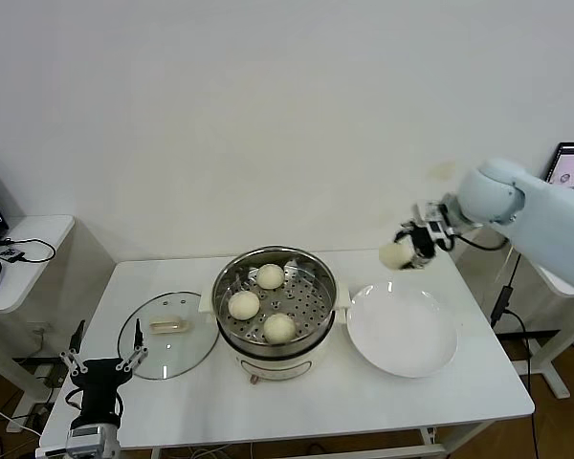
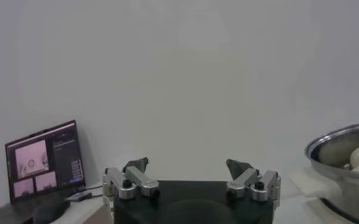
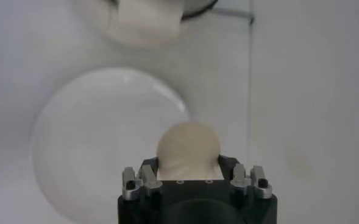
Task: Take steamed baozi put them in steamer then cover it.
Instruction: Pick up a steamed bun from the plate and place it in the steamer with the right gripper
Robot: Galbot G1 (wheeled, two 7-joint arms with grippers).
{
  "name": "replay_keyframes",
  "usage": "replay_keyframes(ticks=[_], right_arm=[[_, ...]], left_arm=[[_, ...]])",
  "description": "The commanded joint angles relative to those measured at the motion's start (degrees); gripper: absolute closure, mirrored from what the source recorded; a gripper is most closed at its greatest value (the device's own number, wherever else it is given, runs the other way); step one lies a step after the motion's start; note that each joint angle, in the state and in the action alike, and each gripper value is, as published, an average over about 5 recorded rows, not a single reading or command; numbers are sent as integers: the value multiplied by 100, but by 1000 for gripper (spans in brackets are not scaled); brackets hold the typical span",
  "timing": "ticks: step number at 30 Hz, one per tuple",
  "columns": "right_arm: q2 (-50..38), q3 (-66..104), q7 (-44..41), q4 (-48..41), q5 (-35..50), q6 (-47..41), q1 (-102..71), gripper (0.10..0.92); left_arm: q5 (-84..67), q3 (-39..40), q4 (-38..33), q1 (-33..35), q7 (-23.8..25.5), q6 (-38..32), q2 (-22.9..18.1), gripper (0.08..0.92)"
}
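Observation:
Three cream-white baozi (image 1: 271, 276) (image 1: 244, 305) (image 1: 279, 328) lie on the perforated tray of the steel steamer (image 1: 316, 271) at the table's middle. My right gripper (image 1: 408, 249) is shut on the fourth baozi (image 1: 396, 254) and holds it in the air above the far edge of the white plate (image 1: 402, 330); the baozi also shows in the right wrist view (image 3: 188, 146). The glass cover (image 1: 187, 348) with its cream handle lies flat on the table to the left of the steamer. My left gripper (image 1: 102, 360) is open and empty at the table's front left.
The plate (image 3: 94, 140) right of the steamer is bare. The steamer's rim (image 2: 344, 143) shows in the left wrist view. A side desk (image 1: 29, 251) with cables stands at far left, and a screen (image 1: 571, 167) at far right.

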Motion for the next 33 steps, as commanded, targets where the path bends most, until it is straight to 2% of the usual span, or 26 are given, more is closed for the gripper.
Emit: replay_keyframes(ticks=[1, 7, 14, 33], right_arm=[[1153, -1103, 773, 712, 1728, -1236, 1317, 397], [1820, -1123, 1366, 497, 2016, -1786, 762, 394], [2202, -1083, 1749, 131, 1957, -2085, 136, 392], [2242, -773, 1880, -442, 1165, -2090, -990, 389]], left_arm=[[-7, -22, 32, -4, -3, -11, 3, 177], [-43, -123, 78, 33, -8, -42, 14, 177], [-88, -239, 101, 42, -14, -46, 40, 177], [-82, -238, 188, 3, -11, -42, 27, 177]])
